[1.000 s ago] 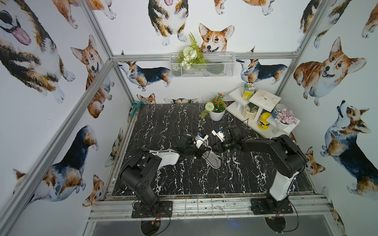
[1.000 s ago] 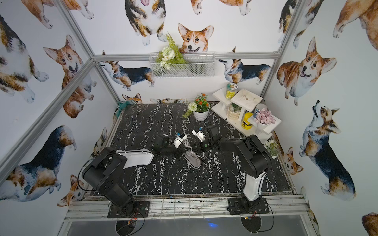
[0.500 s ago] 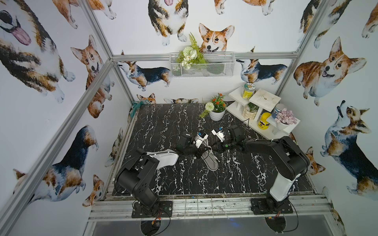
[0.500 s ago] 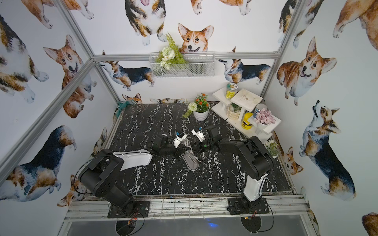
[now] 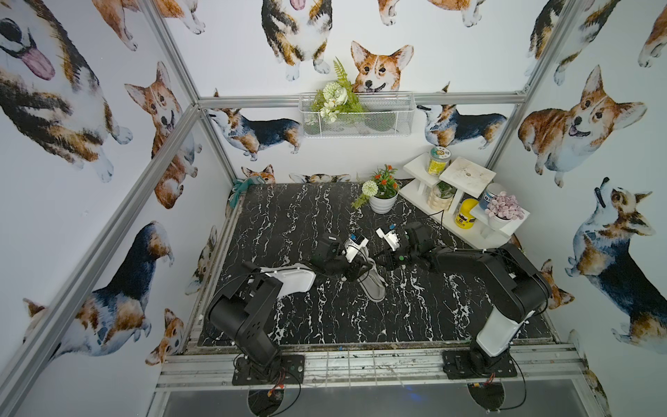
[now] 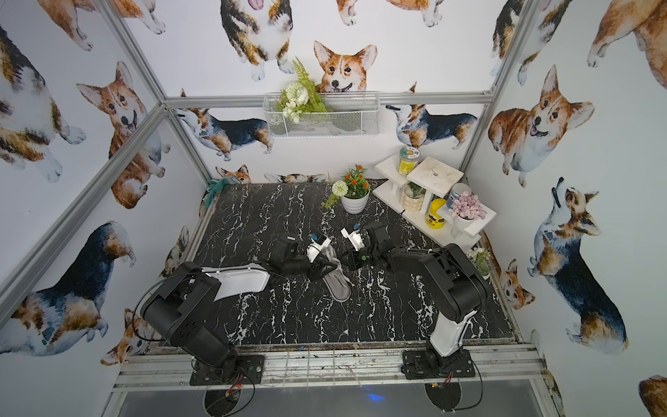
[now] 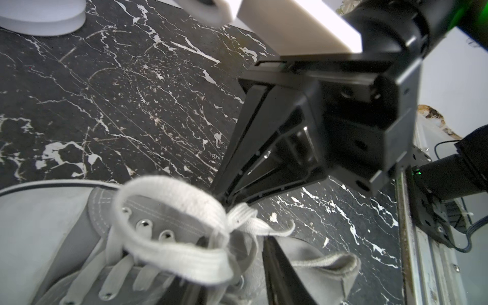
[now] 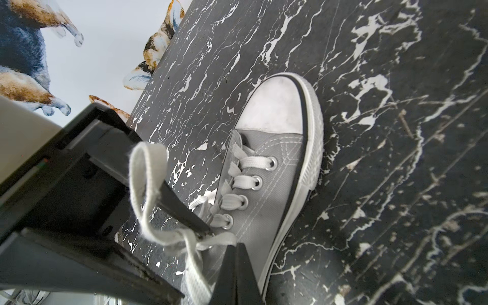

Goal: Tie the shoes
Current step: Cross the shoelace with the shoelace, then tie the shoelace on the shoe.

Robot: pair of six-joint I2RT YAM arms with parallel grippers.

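Observation:
The grey shoe (image 5: 373, 287) (image 6: 338, 287) lies mid-table, its white toe cap (image 8: 274, 105) toward the back edge. Both grippers meet over its laces. My left gripper (image 7: 227, 269) (image 5: 361, 269) is open, its two dark fingers apart over the tongue. A white lace loop (image 7: 171, 229) (image 8: 144, 184) stands up there, ringed round one left finger (image 8: 182, 208). My right gripper (image 8: 233, 247) (image 5: 378, 259) is shut, its tips pinching a flat strand of lace (image 8: 219, 239) beside the knot (image 7: 229, 221). The toe is hidden under the arms in both top views.
A white pot of flowers (image 5: 382, 203) stands at the back of the black marble table (image 5: 361, 325). A white stepped shelf (image 5: 465, 176) with jars fills the back right corner. A wire basket (image 5: 355, 119) hangs on the rear wall.
My left jaws have parted from shut. My right jaws closed on the lace strand. Both arms stay at the shoe's laces with little shift.

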